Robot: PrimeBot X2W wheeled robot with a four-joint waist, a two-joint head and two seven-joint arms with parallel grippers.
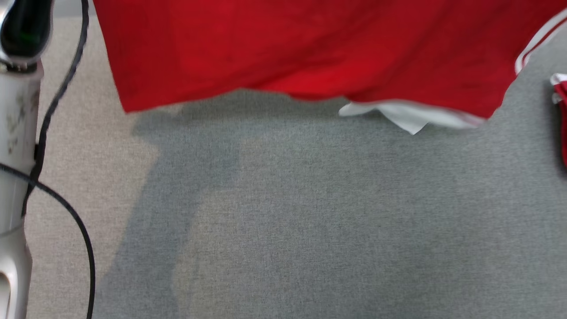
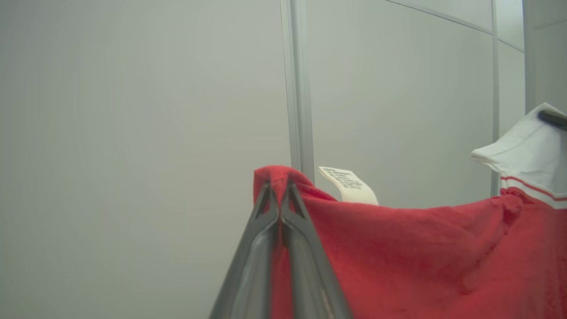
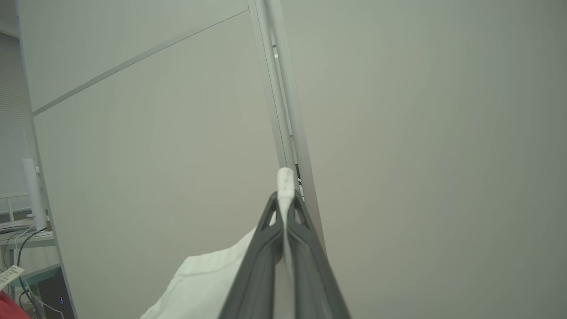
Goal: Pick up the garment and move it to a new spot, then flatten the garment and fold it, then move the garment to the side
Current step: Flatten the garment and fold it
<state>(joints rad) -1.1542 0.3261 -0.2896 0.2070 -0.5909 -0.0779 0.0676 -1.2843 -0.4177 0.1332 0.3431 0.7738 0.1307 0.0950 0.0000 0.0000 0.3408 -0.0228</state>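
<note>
Tension should be held even between both grips as the red fabric garment (image 1: 310,48) with white trim is lowered flat. The left gripper (image 2: 278,191) is clamped on its red edge, the right gripper (image 3: 285,201) on white trim. The cloth hangs beneath them over the grey felt-like surface (image 1: 310,221). Another red-and-white cloth (image 1: 561,102) lies out beyond the right gripper's side and should be avoided.

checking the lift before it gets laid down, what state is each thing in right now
garment: held up, hanging spread above the grey surface, not folded
left fingers: shut on a red edge of the garment
right fingers: shut on a white part of the garment
care label: sticking up loose beside the pinched red edge
second red cloth: lying on the surface at the right edge
</note>
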